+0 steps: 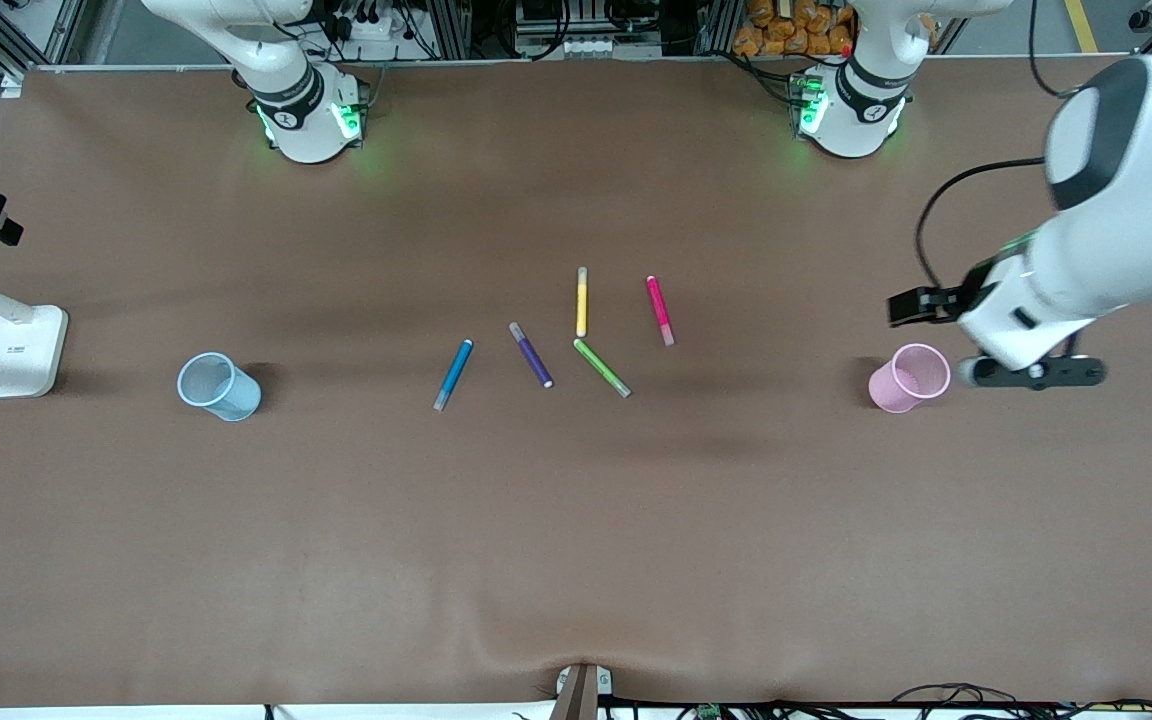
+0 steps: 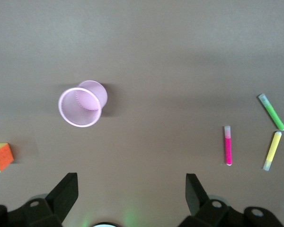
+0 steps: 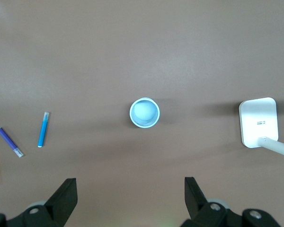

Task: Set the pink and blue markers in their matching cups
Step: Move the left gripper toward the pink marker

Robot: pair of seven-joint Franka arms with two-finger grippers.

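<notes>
The pink marker (image 1: 659, 310) and the blue marker (image 1: 453, 374) lie flat near the table's middle among other markers. The pale pink cup (image 1: 909, 377) stands upright toward the left arm's end, the pale blue cup (image 1: 219, 386) toward the right arm's end. My left gripper (image 2: 131, 182) hangs open and empty over bare table beside the pink cup (image 2: 82, 105), with the pink marker (image 2: 228, 146) farther off. My right gripper (image 3: 131, 187) is open and empty high over the table by the blue cup (image 3: 144, 112); the blue marker (image 3: 43, 129) lies apart from it. The front view shows only part of the right gripper, at its left edge.
A purple marker (image 1: 531, 355), a yellow marker (image 1: 581, 302) and a green marker (image 1: 602, 367) lie between the blue and pink ones. A white lamp base (image 1: 21, 350) stands at the right arm's end of the table. A coloured cube (image 2: 0, 157) sits near the pink cup.
</notes>
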